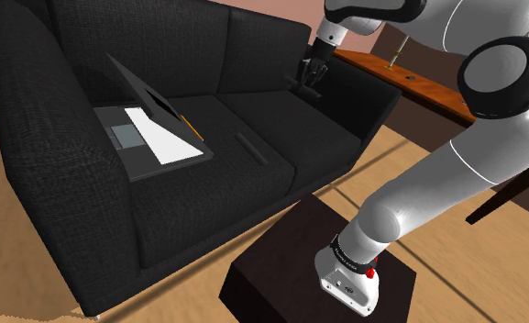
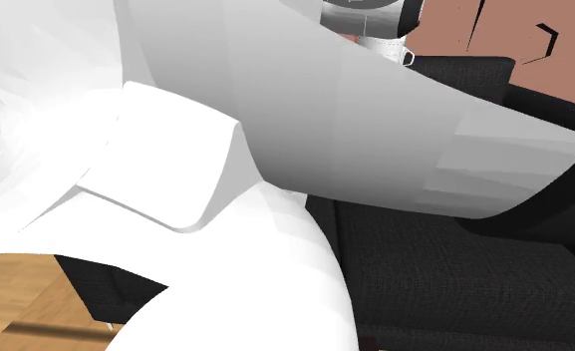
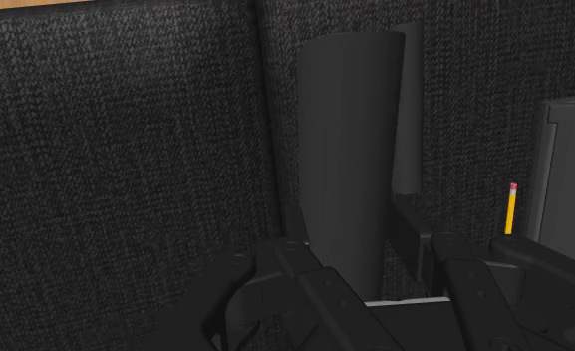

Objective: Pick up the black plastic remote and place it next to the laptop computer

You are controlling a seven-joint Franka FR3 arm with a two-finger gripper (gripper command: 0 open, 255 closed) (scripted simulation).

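My gripper [image 1: 310, 84] hangs high over the right end of a black sofa [image 1: 60, 193], close to its backrest. In the wrist view the gripper [image 3: 353, 241] is shut on a long dark grey slab with a rounded far end, the remote [image 3: 350, 150], which sticks out past the fingers. An open grey laptop [image 1: 152, 133] sits on the sofa's left seat cushion in the shoulder view, well away from the gripper. The wrist view shows the laptop's edge [image 3: 572, 170] off to one side of the held remote.
A yellow pencil [image 1: 192, 127] lies beside the laptop, and a narrow dark grey strip [image 1: 253, 148] rests on the middle of the seat. A wooden table [image 1: 418, 84] stands behind the armrest. The dark stand [image 1: 281, 266] sits on wood floor. The white arm [image 2: 275, 150] covers most of the second exterior view.
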